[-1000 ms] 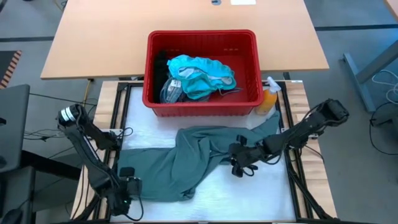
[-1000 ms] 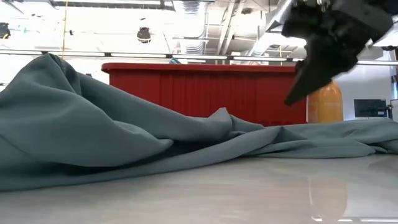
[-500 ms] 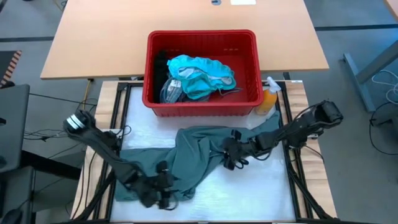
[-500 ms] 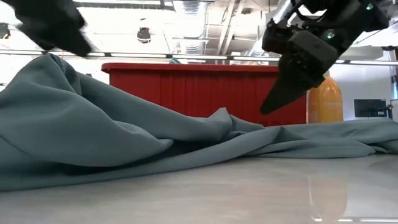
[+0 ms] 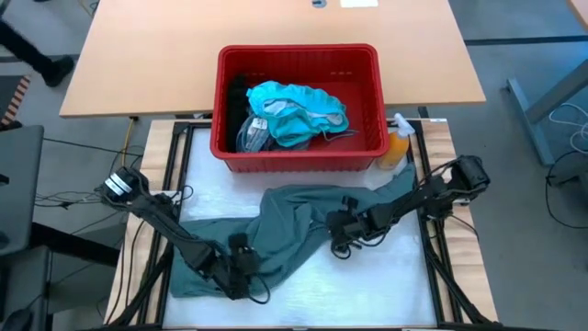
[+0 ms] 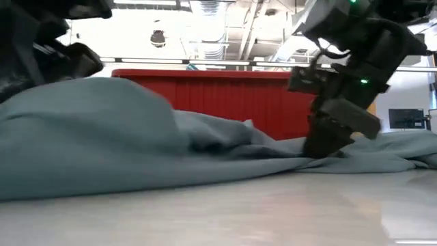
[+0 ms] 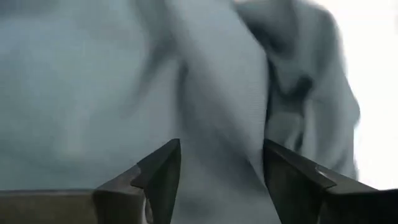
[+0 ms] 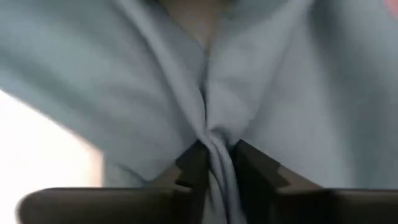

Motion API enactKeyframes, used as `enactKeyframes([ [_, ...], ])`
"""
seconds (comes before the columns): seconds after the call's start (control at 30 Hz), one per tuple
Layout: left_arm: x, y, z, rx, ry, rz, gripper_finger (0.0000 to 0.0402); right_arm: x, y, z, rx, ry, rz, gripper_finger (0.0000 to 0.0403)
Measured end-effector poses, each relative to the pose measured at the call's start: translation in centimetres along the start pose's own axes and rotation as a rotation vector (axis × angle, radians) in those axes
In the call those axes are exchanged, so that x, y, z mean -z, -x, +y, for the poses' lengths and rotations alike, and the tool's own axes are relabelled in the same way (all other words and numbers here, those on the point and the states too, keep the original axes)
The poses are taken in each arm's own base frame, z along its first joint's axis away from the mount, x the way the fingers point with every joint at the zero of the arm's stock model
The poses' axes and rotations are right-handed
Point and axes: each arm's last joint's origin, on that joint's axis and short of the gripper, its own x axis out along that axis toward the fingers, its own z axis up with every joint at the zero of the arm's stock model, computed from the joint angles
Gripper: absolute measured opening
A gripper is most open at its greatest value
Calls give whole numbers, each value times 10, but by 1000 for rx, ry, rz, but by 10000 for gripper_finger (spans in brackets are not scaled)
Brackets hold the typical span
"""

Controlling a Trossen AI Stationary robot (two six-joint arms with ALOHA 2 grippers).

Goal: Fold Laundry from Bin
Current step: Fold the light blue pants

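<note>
Both my arms are dark, slender, jointed links. Left arm [image 5: 156, 216] carries a white-ringed joint and thin black cables. Right arm [image 5: 432, 193] shows small green lights on its wrist housing. Each claw has tapered black wedge fingers [image 7: 158, 180].

Grey-green garment [image 5: 294, 225] sprawls across the middle of the white tabletop [image 5: 367, 280], from the near left corner up toward the far right. The red bin [image 5: 299, 97] walls off the far edge, piled with teal clothes [image 5: 299, 112], and the orange spray bottle [image 5: 397, 147] stands just beside its right end. Left gripper [image 5: 241, 271] sits on the cloth near the front edge, right gripper [image 5: 342, 228] at mid-table. Bare surface lies along the near right corner, and a strip at the far left.
</note>
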Motion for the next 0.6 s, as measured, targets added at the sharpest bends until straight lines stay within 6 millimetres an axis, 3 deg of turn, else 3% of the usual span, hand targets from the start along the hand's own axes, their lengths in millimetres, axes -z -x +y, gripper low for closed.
enactKeyframes([
  [0.2, 15, 18, 15, -150, 11, 72, 176, 14, 14, -17, 135, 82, 115, 35],
  [0.3, 17, 21, 19, -174, 31, 42, 167, 11, 28, -20, 44, 71, 107, 35],
  [0.43, 15, 22, 20, -197, 25, 10, 163, -1, 54, -19, -158, 26, 69, 80],
  [0.6, 21, 15, 24, -216, 23, 29, 162, -11, 82, -23, -221, -3, -10, 158],
])
